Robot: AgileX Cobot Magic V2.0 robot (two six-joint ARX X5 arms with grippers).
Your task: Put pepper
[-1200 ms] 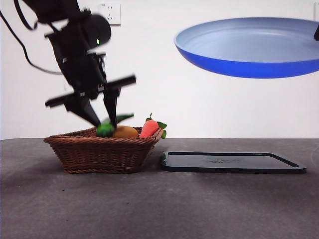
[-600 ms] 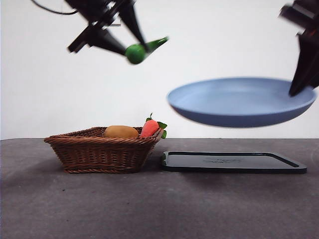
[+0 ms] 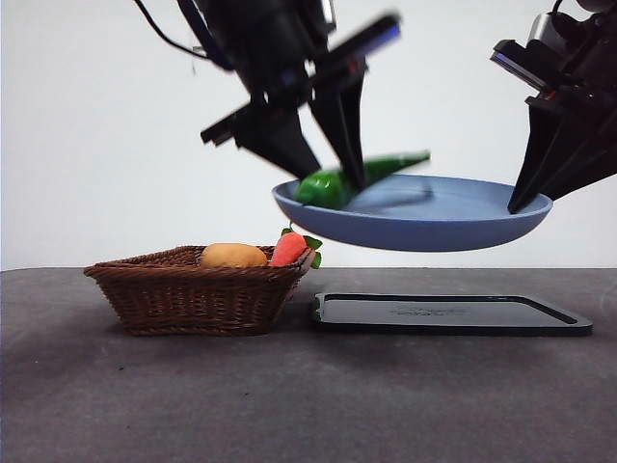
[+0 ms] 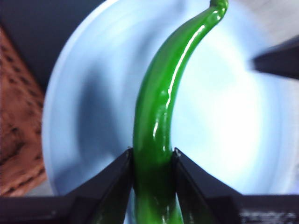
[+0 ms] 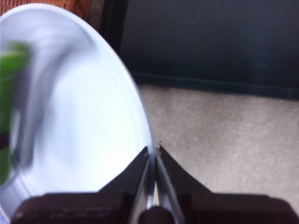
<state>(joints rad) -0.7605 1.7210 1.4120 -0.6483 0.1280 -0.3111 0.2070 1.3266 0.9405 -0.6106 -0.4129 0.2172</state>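
My left gripper [image 3: 323, 169] is shut on the long glossy green pepper [image 3: 359, 177] and holds it just over the blue plate [image 3: 415, 224]. In the left wrist view the pepper [image 4: 161, 116] runs from between my jaws out across the plate [image 4: 84, 116]. My right gripper [image 3: 525, 198] is shut on the plate's rim and holds the plate in the air above the black tray [image 3: 448, 314]. In the right wrist view the jaws pinch the plate's edge [image 5: 145, 140], and the pepper [image 5: 9, 70] is a green blur at the far side.
A brown wicker basket [image 3: 198, 289] stands on the dark table at the left, holding a tan potato-like item [image 3: 233, 256] and a red-orange toy with green leaves [image 3: 291, 247]. The flat black tray lies right of the basket, under the plate.
My left gripper lifted the pepper out of the basket, carried it right and lowered it to the plate. My right gripper brought the plate down and left.
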